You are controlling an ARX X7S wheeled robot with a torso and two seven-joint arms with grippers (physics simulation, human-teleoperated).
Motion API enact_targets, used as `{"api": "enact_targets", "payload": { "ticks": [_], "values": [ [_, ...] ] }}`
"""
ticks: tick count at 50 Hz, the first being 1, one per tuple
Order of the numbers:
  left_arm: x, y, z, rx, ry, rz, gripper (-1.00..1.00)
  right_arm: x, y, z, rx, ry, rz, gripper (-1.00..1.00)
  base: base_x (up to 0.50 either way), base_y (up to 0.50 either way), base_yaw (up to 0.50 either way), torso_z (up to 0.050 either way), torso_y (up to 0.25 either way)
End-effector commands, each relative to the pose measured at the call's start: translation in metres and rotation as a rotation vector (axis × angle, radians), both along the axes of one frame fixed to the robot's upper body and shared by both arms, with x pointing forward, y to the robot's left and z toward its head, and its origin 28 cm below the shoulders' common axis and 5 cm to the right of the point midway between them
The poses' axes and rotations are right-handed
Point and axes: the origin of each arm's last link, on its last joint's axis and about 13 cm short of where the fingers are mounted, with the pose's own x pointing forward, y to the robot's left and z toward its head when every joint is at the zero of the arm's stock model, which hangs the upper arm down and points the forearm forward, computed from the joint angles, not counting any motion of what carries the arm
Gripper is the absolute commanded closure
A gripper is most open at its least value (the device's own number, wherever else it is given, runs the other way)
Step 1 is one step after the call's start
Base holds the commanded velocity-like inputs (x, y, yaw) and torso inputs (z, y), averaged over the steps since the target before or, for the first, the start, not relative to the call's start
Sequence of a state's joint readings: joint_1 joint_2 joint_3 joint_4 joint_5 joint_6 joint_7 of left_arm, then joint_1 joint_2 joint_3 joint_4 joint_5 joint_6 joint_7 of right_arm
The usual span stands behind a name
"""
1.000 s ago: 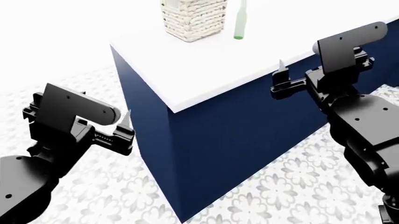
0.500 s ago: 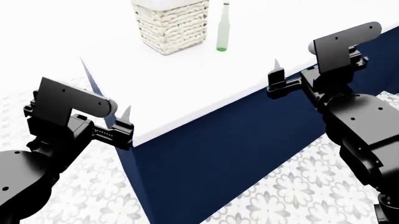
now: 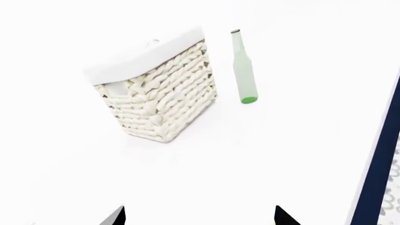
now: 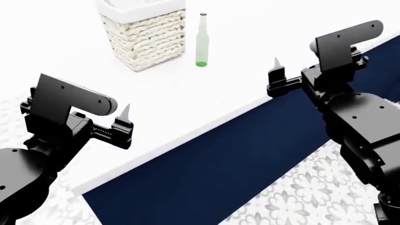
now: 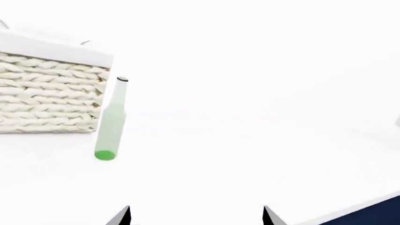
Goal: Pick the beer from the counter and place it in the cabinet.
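Note:
The beer (image 4: 201,40) is a slim green bottle standing upright on the white counter (image 4: 206,101), far from both arms. It also shows in the left wrist view as the beer (image 3: 244,70) and in the right wrist view as the beer (image 5: 110,124). My left gripper (image 4: 125,121) hovers open over the counter's near left part, its tips wide apart and empty (image 3: 200,218). On the right, my right gripper (image 4: 277,72) is open and empty above the counter's front edge (image 5: 196,216). The cabinet is out of view.
A white woven basket (image 4: 144,33) stands just left of the beer, close beside it; the same basket (image 3: 156,89) fills much of the left wrist view. The counter's navy base (image 4: 237,164) drops to a floral tiled floor (image 4: 306,197).
The head view has swung and closed in: counter, basket and beer have slid left and lower in it. Both grippers now hang over the white top rather than beside the navy base.

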State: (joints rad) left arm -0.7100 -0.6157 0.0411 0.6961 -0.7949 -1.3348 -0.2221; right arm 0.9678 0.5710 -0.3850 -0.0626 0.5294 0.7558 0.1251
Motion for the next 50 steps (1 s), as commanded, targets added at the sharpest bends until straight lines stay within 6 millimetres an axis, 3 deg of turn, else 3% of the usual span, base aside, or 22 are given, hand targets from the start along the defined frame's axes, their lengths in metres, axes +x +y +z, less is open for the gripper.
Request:
{"api": "enact_targets", "payload": {
  "ticks": [1, 37, 50],
  "values": [
    [-0.003, -0.001, 0.003, 0.012, -0.005, -0.002, -1.00, -0.002, -0.001, 0.002, 0.004, -0.005, 0.000, -1.00, -0.49, -0.06, 0.00, 0.000, 0.000],
    [-0.002, 0.001, 0.001, 0.002, 0.012, -0.004, -1.00, 0.002, 0.002, -0.002, 0.004, -0.007, 0.017, -1.00, -0.47, -0.15, 0.00, 0.000, 0.001],
    [-0.021, 0.003, -0.001, -0.084, 0.033, -0.021, -1.00, 0.000, 0.003, -0.006, 0.009, -0.010, 0.024, -1.00, -0.45, -0.20, 0.00, 0.000, 0.001]
  ]
}}
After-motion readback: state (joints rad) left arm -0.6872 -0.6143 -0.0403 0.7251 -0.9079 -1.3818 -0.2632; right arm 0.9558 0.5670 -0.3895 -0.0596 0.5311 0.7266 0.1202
